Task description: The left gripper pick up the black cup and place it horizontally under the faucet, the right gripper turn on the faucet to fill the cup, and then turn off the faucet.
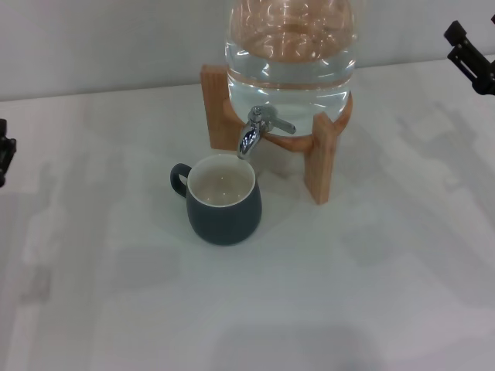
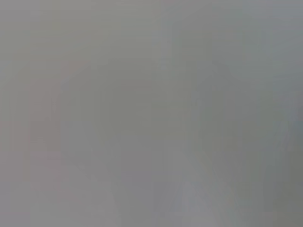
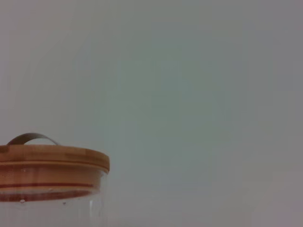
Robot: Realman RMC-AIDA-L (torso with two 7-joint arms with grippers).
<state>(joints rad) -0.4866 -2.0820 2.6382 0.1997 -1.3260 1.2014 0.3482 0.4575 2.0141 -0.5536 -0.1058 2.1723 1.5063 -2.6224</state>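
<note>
The black cup (image 1: pixel 223 199) stands upright on the white table, its cream inside showing and its handle turned to the left. It sits directly under the spout of the chrome faucet (image 1: pixel 259 130), which juts from a clear glass water jar (image 1: pixel 290 54) on a wooden stand (image 1: pixel 321 158). My left gripper (image 1: pixel 4 158) shows only as a dark sliver at the far left edge, well away from the cup. My right gripper (image 1: pixel 470 56) is at the upper right corner, far from the faucet. The left wrist view shows nothing but blank grey.
The right wrist view shows the jar's wooden lid (image 3: pixel 49 163) with a metal handle (image 3: pixel 32 138) against a plain wall. White tabletop (image 1: pixel 348 294) stretches in front of the stand and to both sides.
</note>
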